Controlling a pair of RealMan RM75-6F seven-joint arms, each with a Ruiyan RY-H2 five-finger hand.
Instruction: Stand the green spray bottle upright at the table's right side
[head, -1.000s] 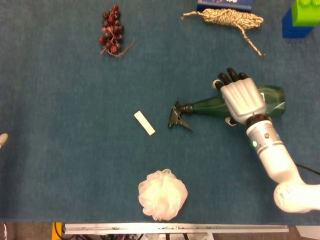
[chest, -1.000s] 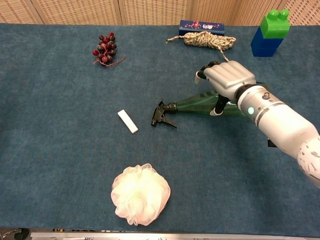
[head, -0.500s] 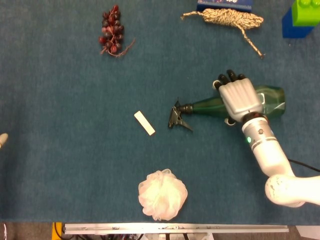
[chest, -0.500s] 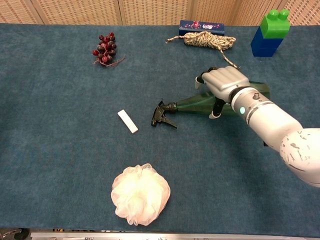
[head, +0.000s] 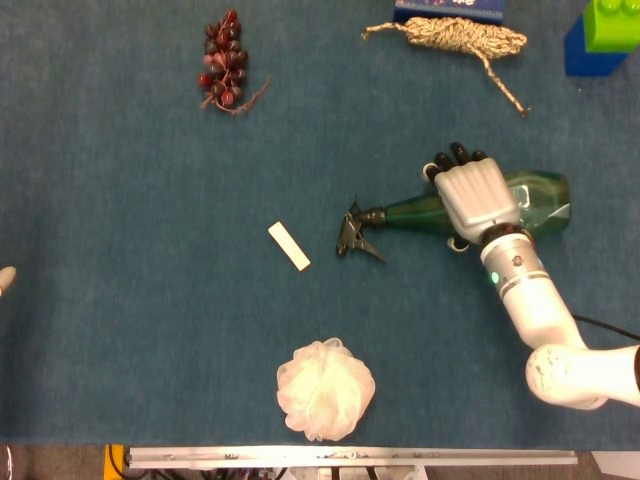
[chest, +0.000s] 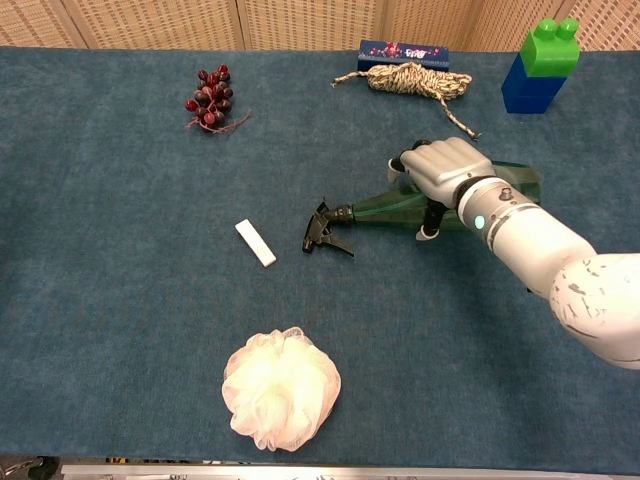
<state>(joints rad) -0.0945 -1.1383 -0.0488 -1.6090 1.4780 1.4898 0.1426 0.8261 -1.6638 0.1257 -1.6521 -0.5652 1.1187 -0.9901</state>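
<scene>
One green spray bottle lies on its side on the bench. Right hand wraps its body, fingers curled over it, nozzle pointing away. Contents cannot be told.

Lying on its side right of table centre: spray bottle, nozzle pointing left, right hand wrapped over its body. Left of nozzle, a small stick. Near front edge, bath pouf. At back: grapes left, rope and blocks right.
</scene>
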